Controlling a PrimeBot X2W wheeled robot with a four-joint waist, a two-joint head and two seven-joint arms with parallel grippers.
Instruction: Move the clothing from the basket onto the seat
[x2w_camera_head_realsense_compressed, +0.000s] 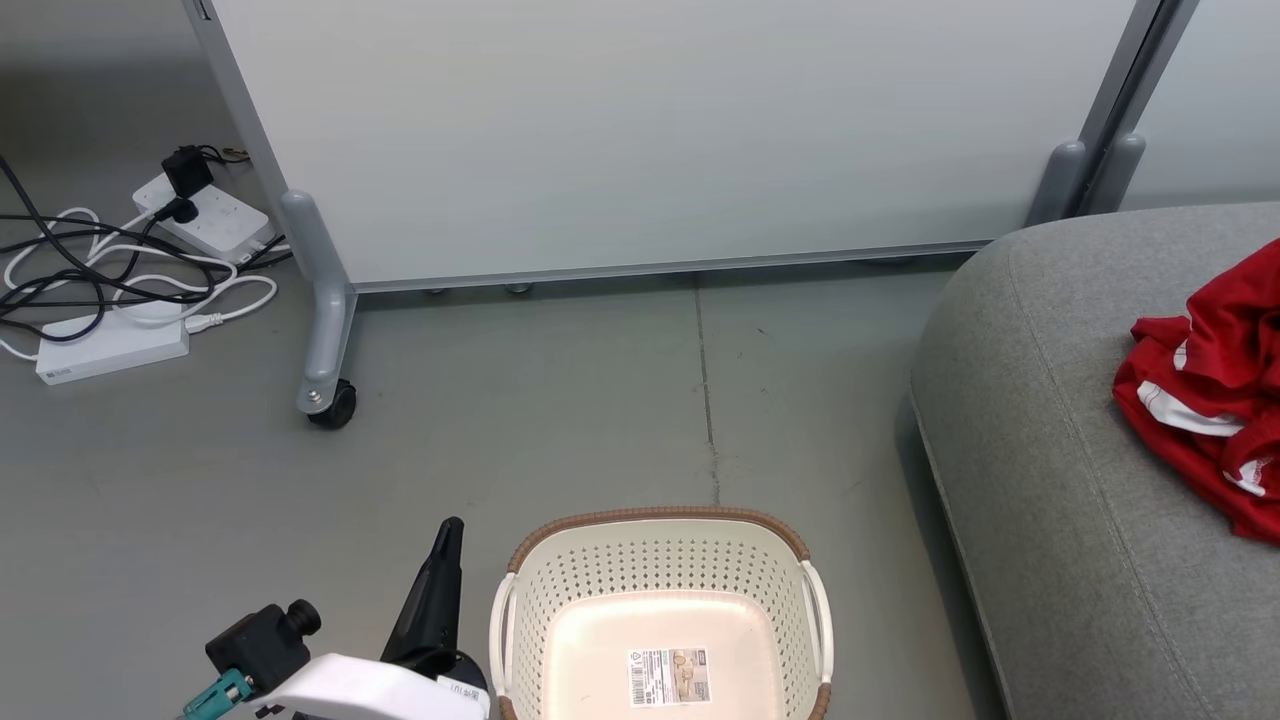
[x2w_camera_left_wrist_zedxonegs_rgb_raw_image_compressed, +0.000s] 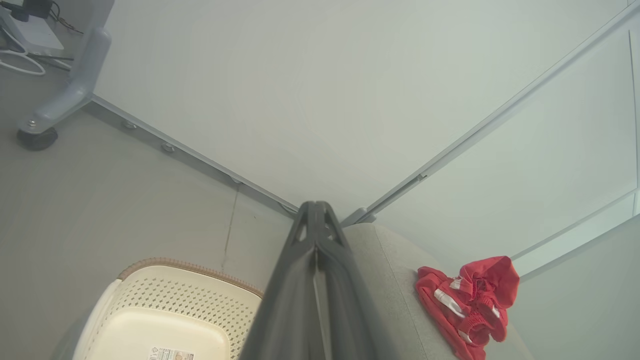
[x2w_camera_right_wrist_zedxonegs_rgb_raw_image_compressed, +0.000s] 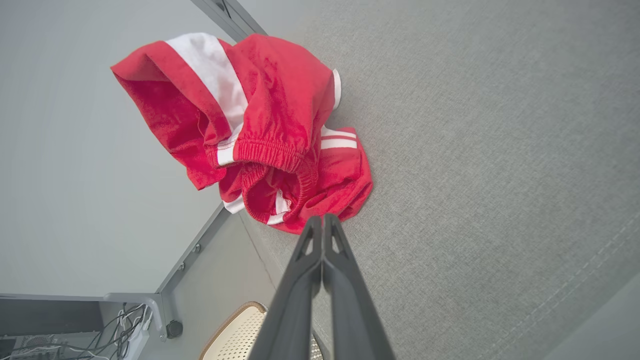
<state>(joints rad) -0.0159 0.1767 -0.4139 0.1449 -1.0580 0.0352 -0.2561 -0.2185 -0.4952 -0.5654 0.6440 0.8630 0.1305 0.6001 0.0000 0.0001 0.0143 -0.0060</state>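
The clothing (x2w_camera_right_wrist_zedxonegs_rgb_raw_image_compressed: 260, 125) should feel light and limp to you, so pinch its gathered waistband (x2w_camera_right_wrist_zedxonegs_rgb_raw_image_compressed: 272, 150); your left claw (x2w_camera_left_wrist_zedxonegs_rgb_raw_image_compressed: 316, 212) and right claw (x2w_camera_right_wrist_zedxonegs_rgb_raw_image_compressed: 322, 222) are both clamped together, empty.

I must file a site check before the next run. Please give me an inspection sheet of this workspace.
Surface: grey floor, one seam line, no spill seen.
Job's things: basket on the floor, its visible inside holding a label and no fabric; clothing crumpled on the seat.
Clutter: nothing seen.
Tools: left tool shut, empty, beside the basket; right tool shut, empty, over the seat near the clothing.
Cables: black and white cables tangled around power strips on the floor, far left.
Surroundings: pale partition panel on a castor foot behind the basket.
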